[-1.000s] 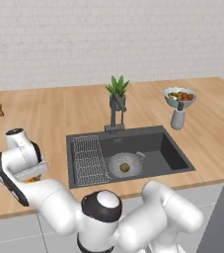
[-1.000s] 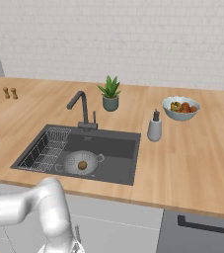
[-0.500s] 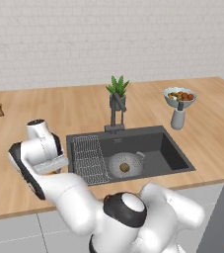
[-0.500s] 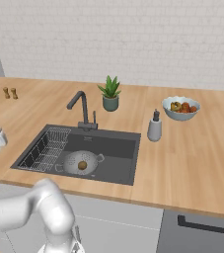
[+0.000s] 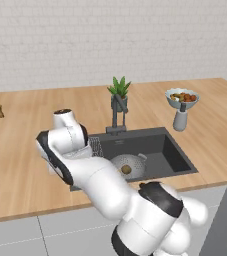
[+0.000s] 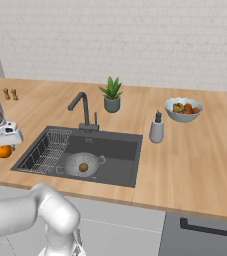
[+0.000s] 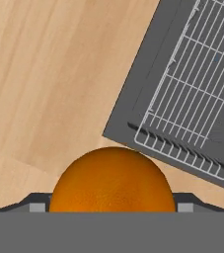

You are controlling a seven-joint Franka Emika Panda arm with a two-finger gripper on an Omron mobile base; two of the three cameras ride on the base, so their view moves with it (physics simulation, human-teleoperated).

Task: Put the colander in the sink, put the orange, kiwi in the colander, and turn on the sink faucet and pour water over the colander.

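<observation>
Wooden counter [image 6: 195,165] under a white brick wall, with the sink [image 6: 112,152] recessed in its middle. The orange [image 7: 112,180] sits between the finger tips of the gripper [image 6: 3,150] and is carried in the air above the counter, just off the sink's left corner; in the right base view it shows as an orange ball [image 6: 3,151] under the white hand. Jaws stand wide, apparently closed on the fruit from both sides, though contact at the pads is hard to confirm because the orange hides them. The colander [image 6: 83,164] rests on the sink floor, right of the wire rack [image 6: 49,151], and the kiwi [image 6: 83,167] lies inside it. The sink faucet [image 6: 84,111] stands at the basin's back edge, spout pointing left. Outward on the counter: a potted plant [image 6: 111,94] behind the faucet, a soap dispenser [image 6: 157,128] right of the sink, a fruit bowl [image 6: 184,109] beyond it, and two small shakers [image 6: 10,93] far left.
</observation>
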